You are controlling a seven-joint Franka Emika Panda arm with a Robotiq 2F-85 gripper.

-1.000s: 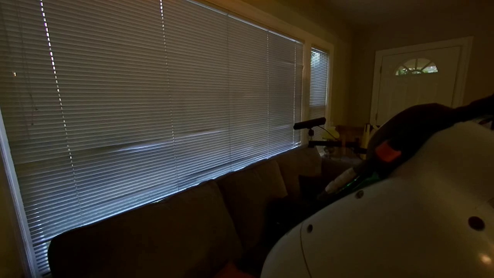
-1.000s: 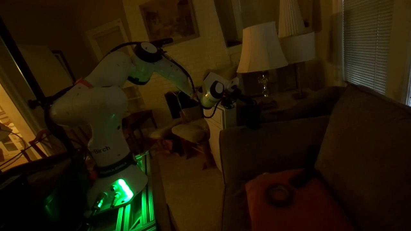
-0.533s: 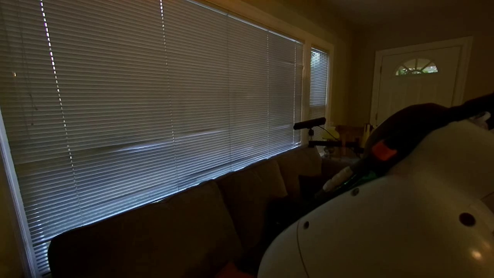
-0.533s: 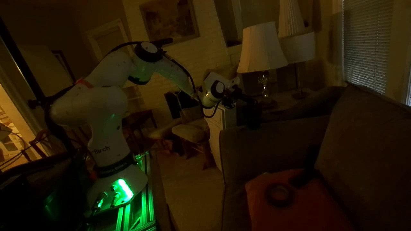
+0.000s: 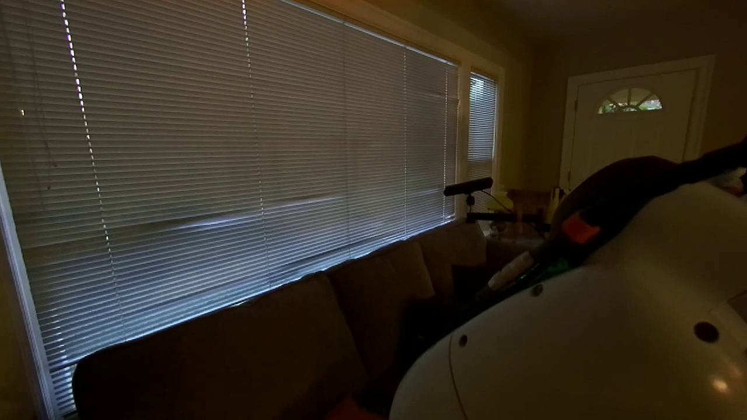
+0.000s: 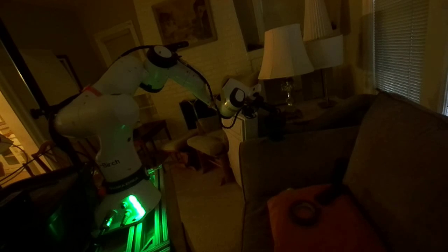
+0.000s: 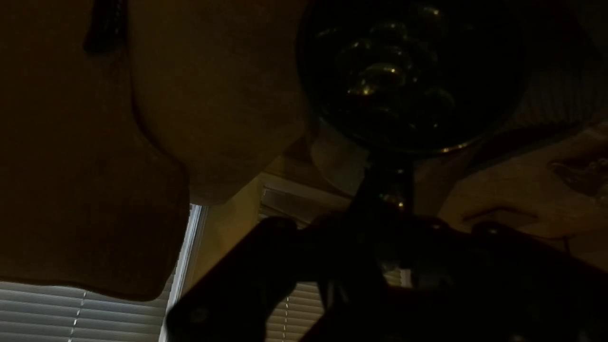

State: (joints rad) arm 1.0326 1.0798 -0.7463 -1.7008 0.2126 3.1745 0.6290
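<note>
Just beyond the fingertips of the gripper (image 7: 387,192), a dark round vessel (image 7: 408,71) fills the upper middle of the wrist view, its glossy surface catching small golden glints. It looks like a mug or small bowl, though the gloom hides its exact kind. The jaws are drawn closely together and appear to pinch a narrow part at its side, perhaps a handle; what lies between the pads is too dark to make out. Such a side hold would leave the round mouth unobstructed.

Out in an exterior view, the vessel shows as a dark block near the top of the sofa arm (image 6: 297,157); whether it touches the upholstery or hangs clear cannot be told. The robot arm (image 6: 119,112) arches with its elbow high, presumably so the wrist can reach across at that level.

Farther off, on the seat of the sofa (image 6: 402,161), lies an orange cloth (image 6: 329,231), with a dark ring (image 6: 303,223) flat on it and another dark item (image 6: 329,195) just beside, seemingly grouped together on purpose. Past the sofa arm stands a white-shaded lamp (image 6: 285,54), probably placed to light the seating. Lowered blinds (image 5: 233,146) behind the sofa help explain the darkness.
</note>
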